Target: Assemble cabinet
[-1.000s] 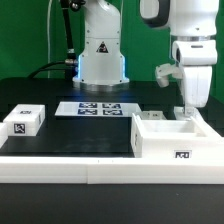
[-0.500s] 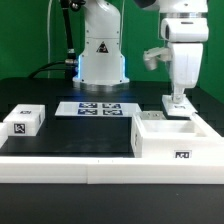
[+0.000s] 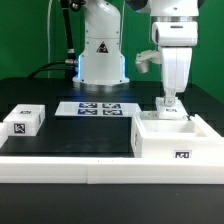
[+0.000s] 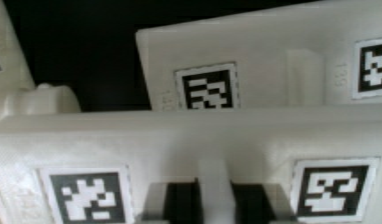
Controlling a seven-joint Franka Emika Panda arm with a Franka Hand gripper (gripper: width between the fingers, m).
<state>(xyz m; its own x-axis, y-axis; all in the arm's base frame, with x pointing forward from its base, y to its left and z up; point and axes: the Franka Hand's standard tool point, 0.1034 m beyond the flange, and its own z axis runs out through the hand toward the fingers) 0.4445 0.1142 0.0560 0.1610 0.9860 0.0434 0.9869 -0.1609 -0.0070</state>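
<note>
The cabinet box (image 3: 160, 140), white and open-topped with a tag on its front, stands at the exterior view's right. My gripper (image 3: 168, 104) hangs just above its back wall, shut on a small white tagged panel (image 3: 169, 102). In the wrist view the fingers (image 4: 175, 203) pinch the panel (image 4: 81, 185) between two of its tags, and my gripper (image 4: 214, 203) is right at that edge. A tagged white wall of the box (image 4: 259, 50) lies beyond. A white tagged block (image 3: 22, 122) rests at the exterior view's left.
The marker board (image 3: 97, 108) lies flat in front of the arm's base (image 3: 100, 60). A long white border bar (image 3: 90, 168) runs along the near edge of the black table.
My gripper has moved toward the exterior view's left with the panel in it, from over the box's right end to over the middle of its back. The box and block have not moved.
</note>
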